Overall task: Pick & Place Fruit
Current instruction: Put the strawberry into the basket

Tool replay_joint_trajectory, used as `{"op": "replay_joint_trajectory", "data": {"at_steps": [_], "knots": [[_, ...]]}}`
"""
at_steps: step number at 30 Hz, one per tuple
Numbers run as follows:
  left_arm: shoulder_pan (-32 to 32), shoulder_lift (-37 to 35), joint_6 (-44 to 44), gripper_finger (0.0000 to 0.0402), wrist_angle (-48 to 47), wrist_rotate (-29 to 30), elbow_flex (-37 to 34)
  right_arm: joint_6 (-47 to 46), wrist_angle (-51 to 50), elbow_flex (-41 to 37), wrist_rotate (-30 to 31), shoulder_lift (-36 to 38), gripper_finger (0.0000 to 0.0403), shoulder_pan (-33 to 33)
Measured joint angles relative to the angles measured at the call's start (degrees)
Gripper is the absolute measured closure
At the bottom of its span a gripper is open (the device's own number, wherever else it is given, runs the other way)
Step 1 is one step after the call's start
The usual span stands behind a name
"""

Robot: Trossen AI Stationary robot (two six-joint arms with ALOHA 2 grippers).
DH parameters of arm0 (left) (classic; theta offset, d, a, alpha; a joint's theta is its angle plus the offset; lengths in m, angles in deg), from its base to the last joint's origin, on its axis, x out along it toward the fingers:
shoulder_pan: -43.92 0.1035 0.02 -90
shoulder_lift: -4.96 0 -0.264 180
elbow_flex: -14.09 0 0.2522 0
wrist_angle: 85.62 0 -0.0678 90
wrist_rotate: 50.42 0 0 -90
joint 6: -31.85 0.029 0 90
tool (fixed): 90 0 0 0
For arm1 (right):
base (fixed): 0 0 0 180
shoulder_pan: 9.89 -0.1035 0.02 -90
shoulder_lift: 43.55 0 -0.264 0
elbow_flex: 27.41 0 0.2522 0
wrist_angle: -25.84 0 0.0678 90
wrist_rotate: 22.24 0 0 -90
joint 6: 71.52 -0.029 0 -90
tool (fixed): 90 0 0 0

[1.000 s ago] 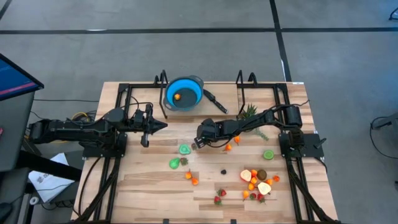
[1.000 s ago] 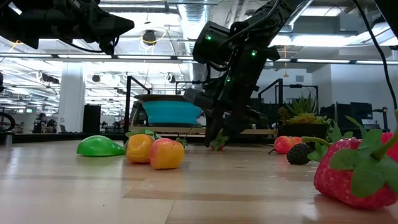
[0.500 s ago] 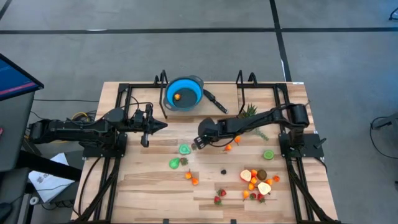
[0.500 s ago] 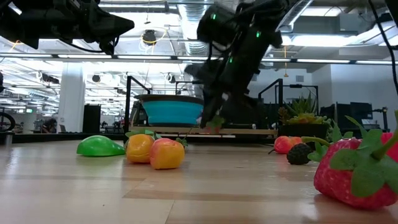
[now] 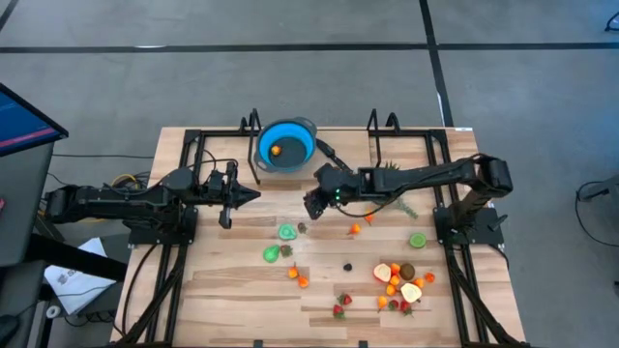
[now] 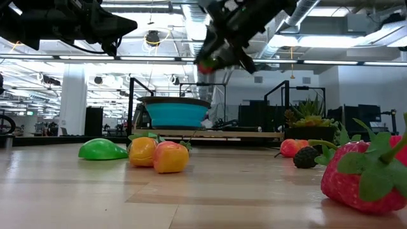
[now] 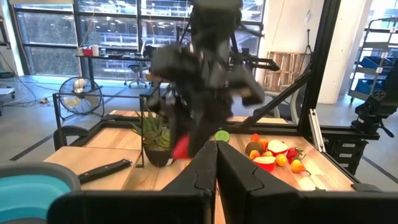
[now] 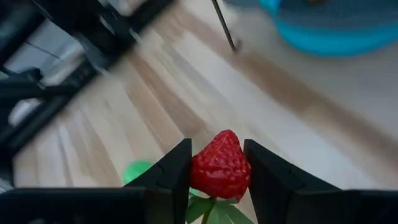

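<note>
**My right gripper: one strawberry, held aloft**

My right gripper (image 8: 214, 171) pinches a red strawberry (image 8: 220, 167) between its two dark fingers (image 8: 171, 174), green leaves hanging below the fruit. In the high view this gripper (image 5: 311, 203) hangs over the middle of the table (image 5: 232, 280), just near-right of the blue bowl (image 5: 286, 145); in the low view it (image 6: 206, 63) is well above the tabletop, the red fruit showing at its tip.

Bowl: far centre of the table, one orange piece (image 5: 278, 150) inside, black knife lying to its right.

Loose fruit on the table:
- lime slice (image 5: 287, 232) and green pear (image 5: 272, 253), near the centre;
- orange pieces (image 5: 298, 277), nearer;
- second lime slice (image 5: 417, 240), right side;
- cluster of peach halves, kiwi and strawberries (image 5: 399, 285), near right.

Spiky green plant (image 5: 390, 176): far right, beside my right arm.

My left gripper (image 5: 253, 196): fingers pressed together, holding nothing, waiting above the left side of the table.
</note>
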Motion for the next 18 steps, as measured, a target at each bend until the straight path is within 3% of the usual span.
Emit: {"op": "replay_joint_trajectory", "data": {"at_steps": [7,18], "knots": [[0.01,0.0,0.0,0.0399,0.0,0.01,0.0,6.77,11.46,0.04,0.09,0.44,0.0288,2.29],[0.0,0.0,0.0,0.0399,0.02,0.02,0.0,13.61,23.95,0.1,0.21,-5.47,0.0287,8.06]]}}
